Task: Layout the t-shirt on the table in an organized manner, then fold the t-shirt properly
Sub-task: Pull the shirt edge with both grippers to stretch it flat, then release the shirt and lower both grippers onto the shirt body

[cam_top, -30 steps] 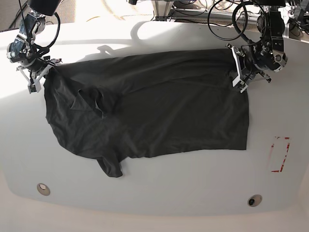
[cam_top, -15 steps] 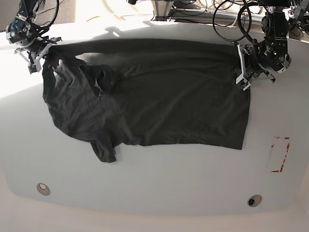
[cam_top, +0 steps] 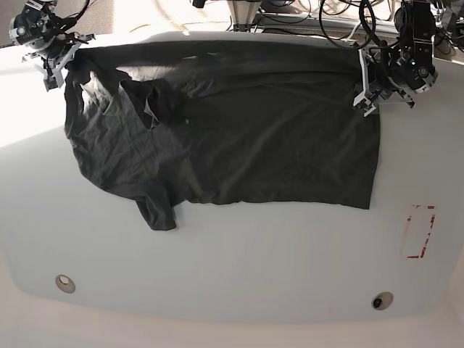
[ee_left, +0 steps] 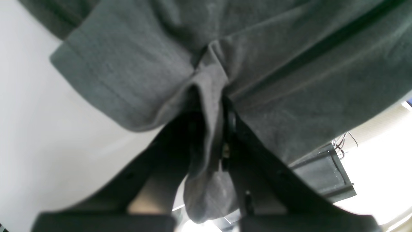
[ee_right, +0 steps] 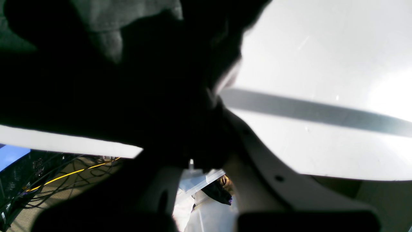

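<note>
Left gripper (cam_top: 371, 76), far right, is pinched on a fold of the t-shirt (cam_top: 239, 130)'s hem corner, as its wrist view shows; right gripper (cam_top: 59, 58), far left, appears clamped on the opposite far corner, though its wrist view is too dark to confirm. The garment hangs stretched between them, its near part draped on the table (cam_top: 239, 275). One sleeve (cam_top: 154, 212) lies crumpled: layout unfinished, folding not begun.

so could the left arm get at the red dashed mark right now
Probably not yet. The way across the bare table to the red dashed mark looks free, but the left gripper is shut on the t-shirt hem, so it would drag cloth along.
</note>
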Robot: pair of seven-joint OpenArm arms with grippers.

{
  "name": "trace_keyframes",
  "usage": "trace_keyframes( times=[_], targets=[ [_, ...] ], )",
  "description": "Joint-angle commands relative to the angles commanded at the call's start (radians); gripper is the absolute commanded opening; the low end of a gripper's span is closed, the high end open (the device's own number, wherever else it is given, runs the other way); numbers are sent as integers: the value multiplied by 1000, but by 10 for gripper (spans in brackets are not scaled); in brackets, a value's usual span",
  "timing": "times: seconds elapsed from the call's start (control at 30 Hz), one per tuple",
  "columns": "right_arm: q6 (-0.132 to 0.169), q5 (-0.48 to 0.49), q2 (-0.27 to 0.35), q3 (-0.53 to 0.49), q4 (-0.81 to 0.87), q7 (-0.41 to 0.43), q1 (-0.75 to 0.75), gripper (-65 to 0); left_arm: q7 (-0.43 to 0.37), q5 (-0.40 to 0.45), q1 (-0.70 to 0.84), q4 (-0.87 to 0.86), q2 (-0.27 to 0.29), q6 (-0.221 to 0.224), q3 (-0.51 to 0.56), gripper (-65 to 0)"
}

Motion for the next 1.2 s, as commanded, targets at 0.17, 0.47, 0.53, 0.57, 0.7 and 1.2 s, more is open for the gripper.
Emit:
trace_keyframes(
  times=[0.17, 0.47, 0.53, 0.57, 0.7, 1.2],
  targets=[
    [0, -3, -11, 0, 0, 0, 2, -644, 0, 0, 0, 0, 0, 0, 0, -628],
    [0, -5, -12, 0, 0, 0, 2, -634, 2, 0, -8, 0, -5, 0, 2, -451],
    [0, -5, -11, 0, 0, 0, 2, -582, 2, 0, -15, 0, -5, 0, 2, -399],
    [0, -5, -11, 0, 0, 0, 2, -545, 2, 2, -20, 0, -5, 0, 2, -379],
    [0, -5, -6, 2, 11, 0, 2, -341, 3, 0, -31, 2, -6, 0, 2, -315],
    [0, -5, -32, 63, 238, -6, -26, 0, 132, -2, -130, 106, -6, 0, -3, -281]
  ],
)
